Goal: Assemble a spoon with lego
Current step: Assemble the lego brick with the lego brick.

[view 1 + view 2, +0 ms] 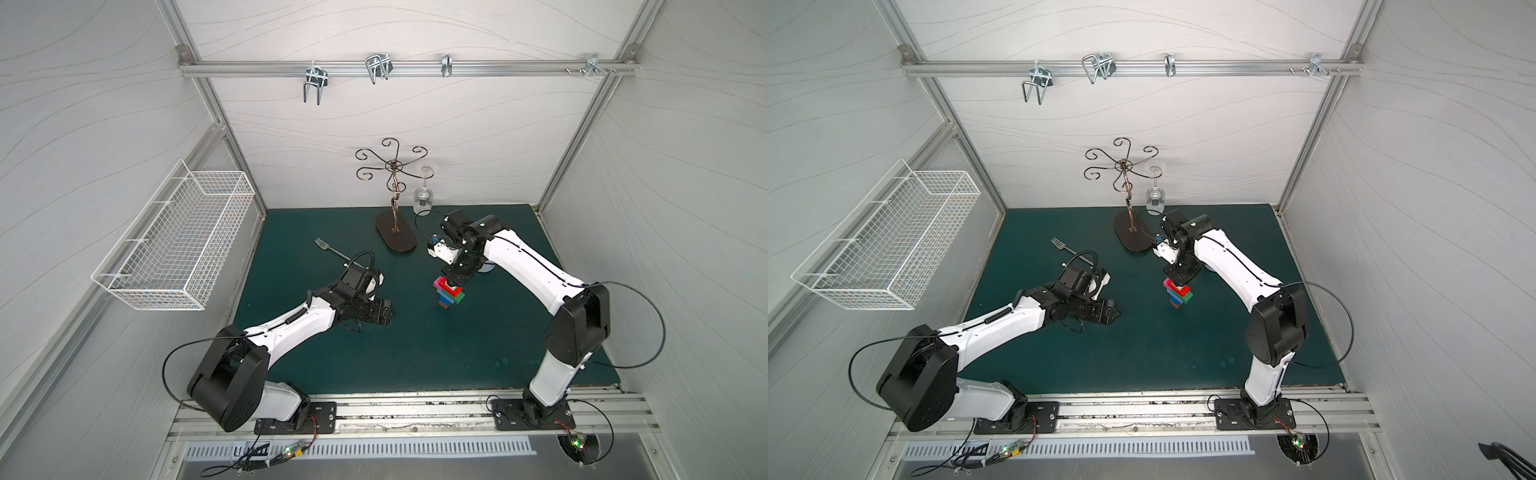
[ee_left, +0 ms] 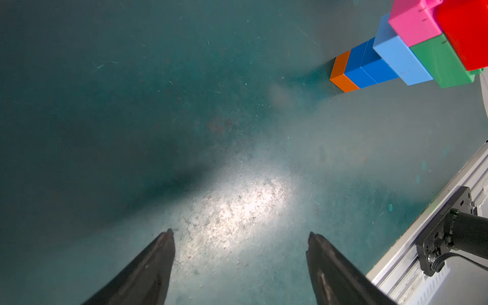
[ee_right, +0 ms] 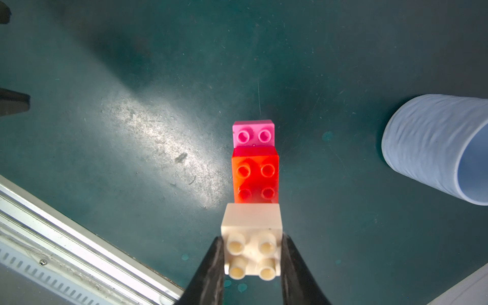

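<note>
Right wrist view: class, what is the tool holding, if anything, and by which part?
The right tool is shut on the white square brick, pinching its two opposite side walls. The left tool is open and holds nothing.

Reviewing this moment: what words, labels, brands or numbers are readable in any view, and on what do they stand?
No legible text in any view.
White square brick gripped by the right claw: no lettering readable on its studs.
Black arm mounting plate: faint marking, too blurred to read.
Small circuit board with a green light: too small to read.
</note>
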